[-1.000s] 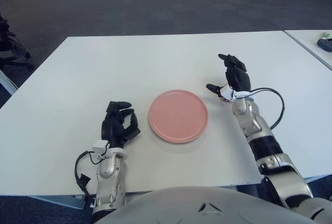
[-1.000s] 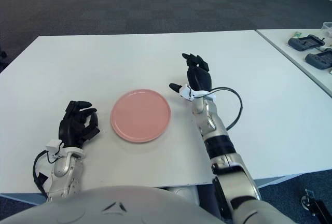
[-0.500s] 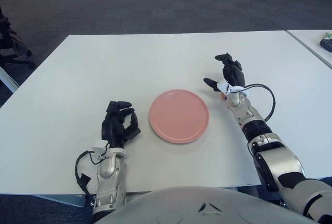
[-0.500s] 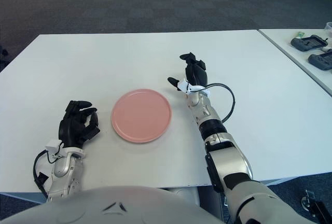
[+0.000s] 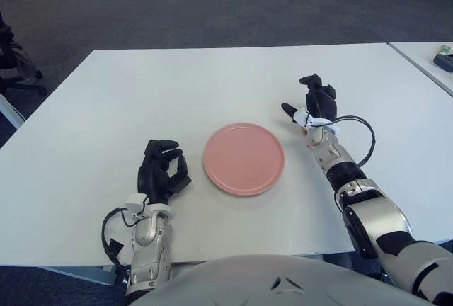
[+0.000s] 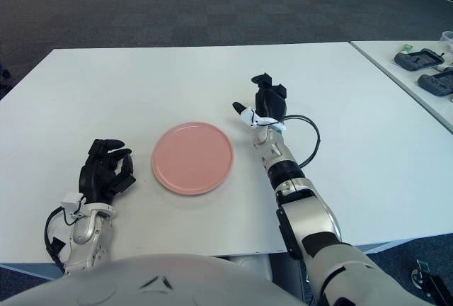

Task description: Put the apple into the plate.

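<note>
Only a sliver of the apple point(image 5: 304, 128) peeks out under the right hand point(image 5: 313, 104), right of frame centre, whose fingers reach out beyond it; a firm grasp cannot be confirmed. The pink plate point(image 5: 243, 158) lies just left. The left hand point(image 5: 163, 171), lower left, is loosely curled, holding nothing.

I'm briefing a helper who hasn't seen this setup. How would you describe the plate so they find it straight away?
Start with the big white table directly before the robot. Near its front middle, between the left hand and the raised right hand, lies the plate. It is round, flat, pink and bare, the largest coloured thing on that white top.
</note>
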